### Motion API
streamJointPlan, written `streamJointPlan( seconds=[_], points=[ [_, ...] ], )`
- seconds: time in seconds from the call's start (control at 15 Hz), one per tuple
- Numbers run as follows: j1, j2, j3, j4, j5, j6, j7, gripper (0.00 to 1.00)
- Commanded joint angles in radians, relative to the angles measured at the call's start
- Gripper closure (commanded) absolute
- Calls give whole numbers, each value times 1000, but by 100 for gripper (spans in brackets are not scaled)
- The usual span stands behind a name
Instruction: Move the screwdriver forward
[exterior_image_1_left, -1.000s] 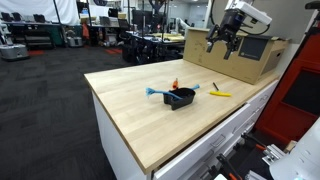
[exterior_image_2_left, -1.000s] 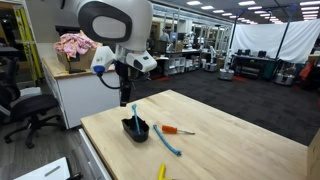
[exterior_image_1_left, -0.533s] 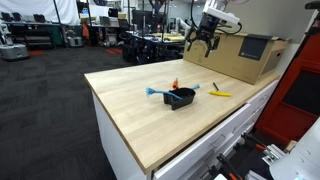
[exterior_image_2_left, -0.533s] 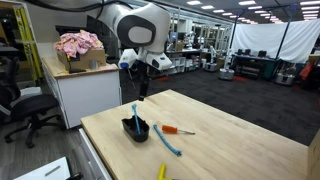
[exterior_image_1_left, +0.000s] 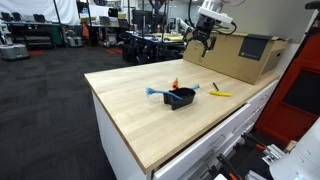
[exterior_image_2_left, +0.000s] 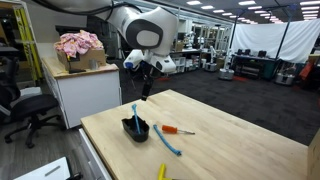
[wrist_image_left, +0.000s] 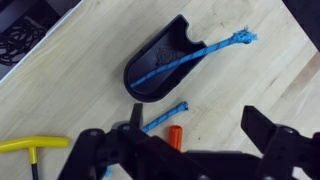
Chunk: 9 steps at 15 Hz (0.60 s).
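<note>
The screwdriver (exterior_image_1_left: 175, 83) is small with an orange-red handle and lies on the wooden table next to the black bowl (exterior_image_1_left: 180, 98). It also shows in the other exterior view (exterior_image_2_left: 172, 130) and in the wrist view (wrist_image_left: 175, 134), where only its handle end is visible past my fingers. My gripper (exterior_image_1_left: 200, 41) hangs high above the table, well apart from the screwdriver; it also shows in an exterior view (exterior_image_2_left: 146, 88). In the wrist view my gripper (wrist_image_left: 198, 140) is open and empty, its fingers wide apart.
A light-blue rope (wrist_image_left: 195, 55) rests in the black bowl (wrist_image_left: 155, 68), and a blue piece (exterior_image_2_left: 170, 143) lies beside it. A yellow T-shaped tool (exterior_image_1_left: 220, 94) lies near the table edge (wrist_image_left: 30, 145). A cardboard box (exterior_image_1_left: 245, 55) stands at the table's back.
My gripper has swung sideways high above the table over the last second and slowed in the last half second. The screwdriver, bowl, ropes and yellow tool have not moved.
</note>
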Motion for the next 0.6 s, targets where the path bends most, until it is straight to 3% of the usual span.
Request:
streamJointPlan(
  seconds=[0.0,0.2,0.53],
  points=[
    [-18,174,-27,139,62,21,118,0],
    [-18,287,-50,214,99,71,218,0],
    [-9,433,-47,315,95,88,245,0]
  ],
)
